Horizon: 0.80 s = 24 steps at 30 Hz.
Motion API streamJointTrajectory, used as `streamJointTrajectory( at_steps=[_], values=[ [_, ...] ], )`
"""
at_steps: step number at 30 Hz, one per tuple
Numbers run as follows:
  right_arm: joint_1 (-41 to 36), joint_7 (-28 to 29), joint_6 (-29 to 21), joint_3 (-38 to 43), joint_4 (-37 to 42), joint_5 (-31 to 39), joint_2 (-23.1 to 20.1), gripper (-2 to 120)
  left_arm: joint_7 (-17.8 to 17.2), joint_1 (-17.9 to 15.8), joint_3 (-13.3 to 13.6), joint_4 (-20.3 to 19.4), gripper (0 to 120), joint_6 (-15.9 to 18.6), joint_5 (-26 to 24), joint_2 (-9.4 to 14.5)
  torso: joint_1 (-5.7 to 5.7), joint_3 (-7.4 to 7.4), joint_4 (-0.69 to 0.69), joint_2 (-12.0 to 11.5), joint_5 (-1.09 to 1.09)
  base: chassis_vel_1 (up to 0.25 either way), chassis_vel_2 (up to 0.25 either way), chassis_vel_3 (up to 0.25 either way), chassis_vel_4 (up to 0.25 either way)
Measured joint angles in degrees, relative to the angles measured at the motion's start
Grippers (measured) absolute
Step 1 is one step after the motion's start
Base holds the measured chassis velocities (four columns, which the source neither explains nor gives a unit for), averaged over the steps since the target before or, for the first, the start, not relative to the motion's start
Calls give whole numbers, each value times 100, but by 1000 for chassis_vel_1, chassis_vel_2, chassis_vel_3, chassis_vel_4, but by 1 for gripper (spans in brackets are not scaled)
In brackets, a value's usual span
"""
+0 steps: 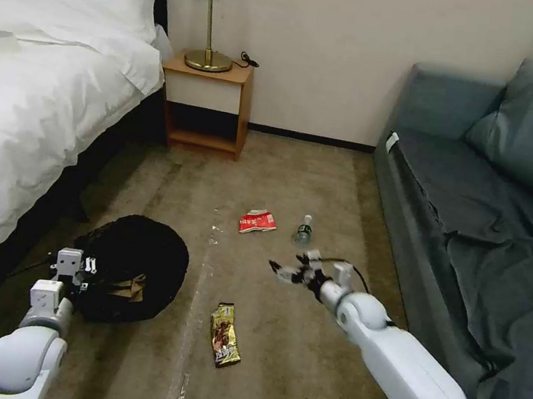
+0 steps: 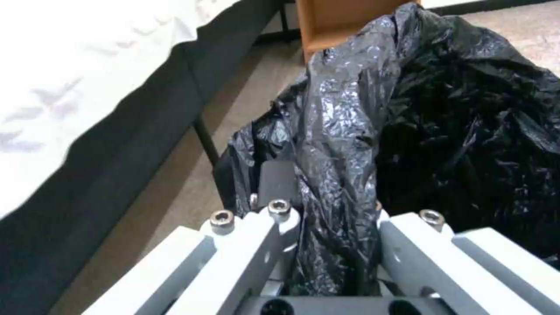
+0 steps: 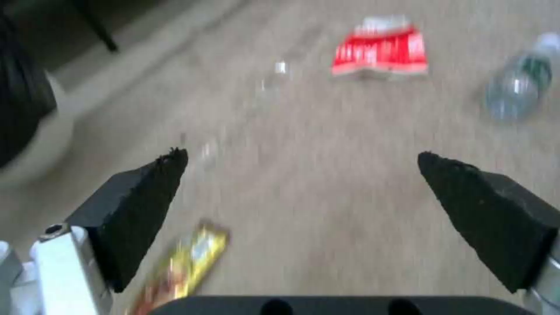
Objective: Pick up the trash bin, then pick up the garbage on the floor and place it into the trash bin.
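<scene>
Left gripper [image 2: 327, 245]: jaws clamped on liner of trash bin [image 1: 134, 266], bin near bed side of floor. Right gripper [image 1: 293, 266]: jaws spread wide, empty, above carpet. Red-and-white packet [image 3: 379, 50] ahead of jaws; clear bottle [image 3: 519, 85] just beside it. Gold-brown wrapper [image 1: 225, 335] behind, long axis roughly along arm's reach. Right arm nearer all three.

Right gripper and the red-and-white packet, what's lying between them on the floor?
Only bare carpet. In the right wrist view the open right gripper faces the red-and-white packet across an unbroken stretch; the clear bottle and gold-brown wrapper lie off to the sides.
</scene>
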Motion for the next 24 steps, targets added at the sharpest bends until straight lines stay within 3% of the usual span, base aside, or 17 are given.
streamJointTrajectory(
  at_steps=[6, 14, 24],
  values=[
    [-683, -151, 94, 196, 114, -418, -89, 100, 0, 162, -78, -128, 4, -3, -1, 53, 0, 0, -2, 0, 1, 0, 0, 0, 0],
    [-1020, -202, 204, 251, 139, -694, 54, 100, 10, 282, -114, -156, 4, -32, 59, 38, 0, 0, 0, 0, -1, 0, 0, 0, 0],
    [-1088, -227, 252, 118, -80, -956, 490, 100, 62, 317, -171, -77, 4, -135, 139, -233, 1, 0, -1, 0, -2, 0, 0, 0, 0]
  ],
)
